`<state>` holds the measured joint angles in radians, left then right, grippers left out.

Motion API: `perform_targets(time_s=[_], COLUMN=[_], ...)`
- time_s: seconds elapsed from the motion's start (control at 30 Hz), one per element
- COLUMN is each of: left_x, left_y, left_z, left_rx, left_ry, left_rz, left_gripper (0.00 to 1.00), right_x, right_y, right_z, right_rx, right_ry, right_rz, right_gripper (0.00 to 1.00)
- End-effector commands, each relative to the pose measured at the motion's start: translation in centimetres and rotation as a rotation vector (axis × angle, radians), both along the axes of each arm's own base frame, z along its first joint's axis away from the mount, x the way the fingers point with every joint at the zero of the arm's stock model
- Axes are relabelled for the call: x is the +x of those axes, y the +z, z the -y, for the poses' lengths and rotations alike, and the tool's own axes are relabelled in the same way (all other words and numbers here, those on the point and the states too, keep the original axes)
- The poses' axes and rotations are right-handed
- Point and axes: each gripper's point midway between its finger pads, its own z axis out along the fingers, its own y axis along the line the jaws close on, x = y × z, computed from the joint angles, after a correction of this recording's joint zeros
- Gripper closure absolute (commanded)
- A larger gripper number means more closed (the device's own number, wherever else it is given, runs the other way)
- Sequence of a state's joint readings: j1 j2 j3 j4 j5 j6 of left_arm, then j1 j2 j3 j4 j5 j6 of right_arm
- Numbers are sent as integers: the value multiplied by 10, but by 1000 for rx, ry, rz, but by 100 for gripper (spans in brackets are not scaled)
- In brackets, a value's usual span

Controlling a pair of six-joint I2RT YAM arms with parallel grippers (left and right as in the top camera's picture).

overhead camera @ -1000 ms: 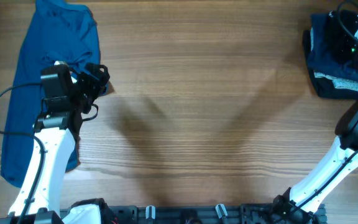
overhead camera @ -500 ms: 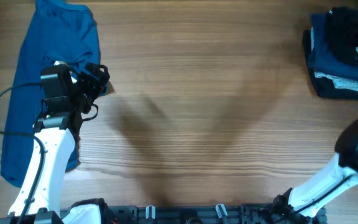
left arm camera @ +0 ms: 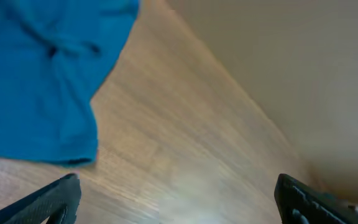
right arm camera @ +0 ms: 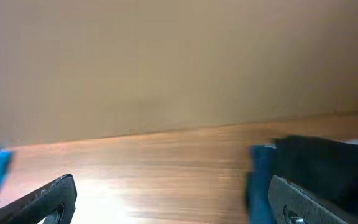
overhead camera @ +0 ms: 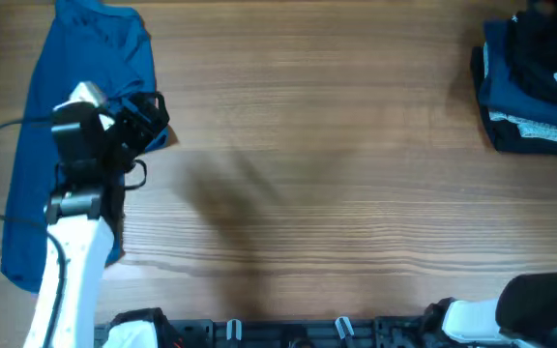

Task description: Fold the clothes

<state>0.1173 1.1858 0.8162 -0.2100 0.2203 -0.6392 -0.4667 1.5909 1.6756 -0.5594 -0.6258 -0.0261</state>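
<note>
The bright blue T-shirt [overhead camera: 75,68] lies spread along the table's left side. My left gripper [overhead camera: 153,114] hovers at its right edge, open and empty. In the left wrist view the shirt [left arm camera: 36,81] fills the upper left, and the left gripper [left arm camera: 179,204] stands wide over bare wood. A black garment [overhead camera: 544,58] with a tiny white mark lies on the stack at the far right. In the right wrist view my right gripper [right arm camera: 179,202] is open and holds nothing, with the black garment [right arm camera: 328,162] beside its right finger. The overhead view does not show this gripper.
The folded stack [overhead camera: 520,126] of dark blue and grey clothes sits at the table's right edge, its dark blue layer [right arm camera: 260,177] showing in the right wrist view. The right arm's lower part [overhead camera: 525,319] is at the bottom right corner. A beige wall stands beyond the table.
My right gripper opened above the stack and drew away, leaving the overhead view. The left arm shifted slightly to the left, its gripper still open.
</note>
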Motion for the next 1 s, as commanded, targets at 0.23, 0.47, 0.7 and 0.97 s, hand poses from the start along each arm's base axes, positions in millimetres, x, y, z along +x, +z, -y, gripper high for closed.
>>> perform_targets(time_s=[0.23,0.47,0.7,0.97], left_x=[-37,-68,-87,-64], left_y=[63,60,97,93], left_z=[1,-5,-7,-25], left_rx=[236,217,243,285], left_ry=[-102,-82,-101,-97], left_rz=[174,98,3,-220], left_gripper=[0,0,0,0], right_x=[-15,-34,-49,-46], right_y=[10,-22,-42,-47], right_z=[-160,-210,-245,-235], right_rx=[92,81,2,19], right_ry=[434,488,526,450], right_rz=[-17,-179,-265,-301], right_gripper=[1,0,0,1])
